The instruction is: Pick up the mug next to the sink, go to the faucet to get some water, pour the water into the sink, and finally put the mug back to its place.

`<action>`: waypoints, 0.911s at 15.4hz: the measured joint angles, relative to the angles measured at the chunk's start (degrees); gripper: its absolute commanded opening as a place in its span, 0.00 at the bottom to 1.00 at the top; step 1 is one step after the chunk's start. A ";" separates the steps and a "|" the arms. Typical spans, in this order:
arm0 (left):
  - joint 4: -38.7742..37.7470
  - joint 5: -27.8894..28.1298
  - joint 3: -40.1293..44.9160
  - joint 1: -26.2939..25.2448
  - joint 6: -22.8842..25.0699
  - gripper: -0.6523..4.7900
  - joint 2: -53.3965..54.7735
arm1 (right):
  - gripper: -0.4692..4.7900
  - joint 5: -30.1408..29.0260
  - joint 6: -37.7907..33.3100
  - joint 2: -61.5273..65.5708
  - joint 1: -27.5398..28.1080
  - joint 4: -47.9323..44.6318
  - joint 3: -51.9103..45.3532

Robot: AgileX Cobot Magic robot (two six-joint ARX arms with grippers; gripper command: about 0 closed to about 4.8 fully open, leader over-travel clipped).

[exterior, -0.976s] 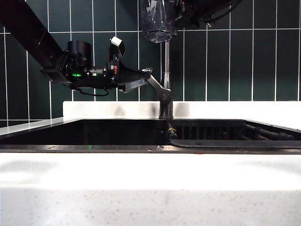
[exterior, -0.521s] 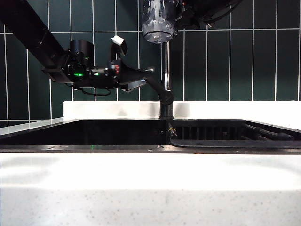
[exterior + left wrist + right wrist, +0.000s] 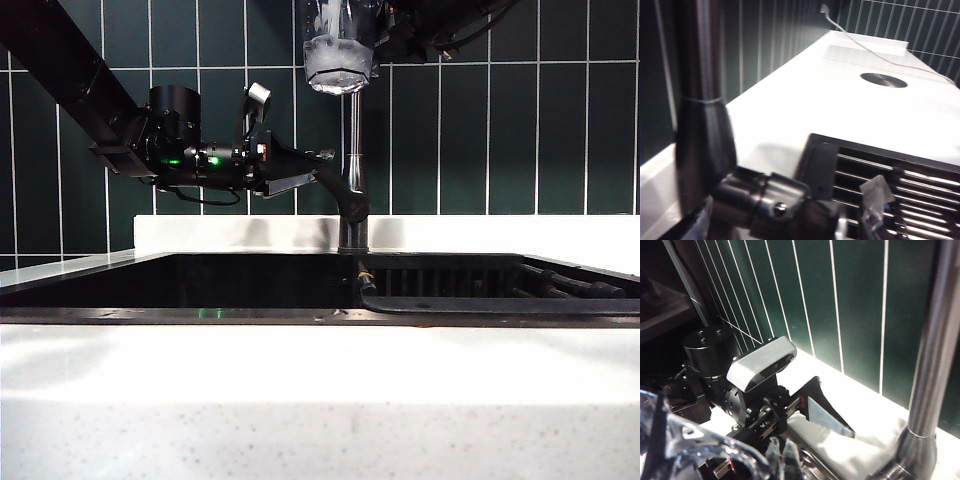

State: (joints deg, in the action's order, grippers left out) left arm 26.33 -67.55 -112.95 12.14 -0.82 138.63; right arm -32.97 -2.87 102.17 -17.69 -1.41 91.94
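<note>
Exterior view first: nearest us we see the white speckled counter (image 3: pixel 320 400), then the black sink (image 3: pixel 250 285) with its ribbed rack (image 3: pixel 450 275). Behind the basin stands the faucet (image 3: pixel 353 170), its lever (image 3: pixel 335 182) angled up-left. We find the left gripper (image 3: pixel 300 172) level at that lever, fingers spread apart on either side of it, gripping nothing. High above, just beside the faucet pipe at the frame's top, we see the mug (image 3: pixel 338 50) clamped in the right gripper (image 3: pixel 375 30). Farthest back is the dark green tiled wall (image 3: pixel 500 130).
</note>
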 measured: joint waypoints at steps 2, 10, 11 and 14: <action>0.00 0.87 0.00 -0.02 0.00 0.81 0.00 | 0.08 0.00 0.00 0.00 0.00 0.02 0.00; 0.02 3.06 -0.02 0.00 0.15 0.81 0.00 | 0.08 0.00 0.24 0.02 0.00 0.48 -0.02; 0.00 4.00 -0.02 0.00 0.31 0.81 0.00 | 0.08 0.00 0.26 0.02 0.00 0.48 -0.02; 0.07 11.56 -0.02 0.50 0.52 0.80 -0.15 | 0.08 0.02 0.37 0.02 0.00 0.92 -0.04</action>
State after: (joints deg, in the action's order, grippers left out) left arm 26.39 -55.99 -112.97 12.64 -0.30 138.47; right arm -32.95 -2.50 102.19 -17.69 -0.49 91.90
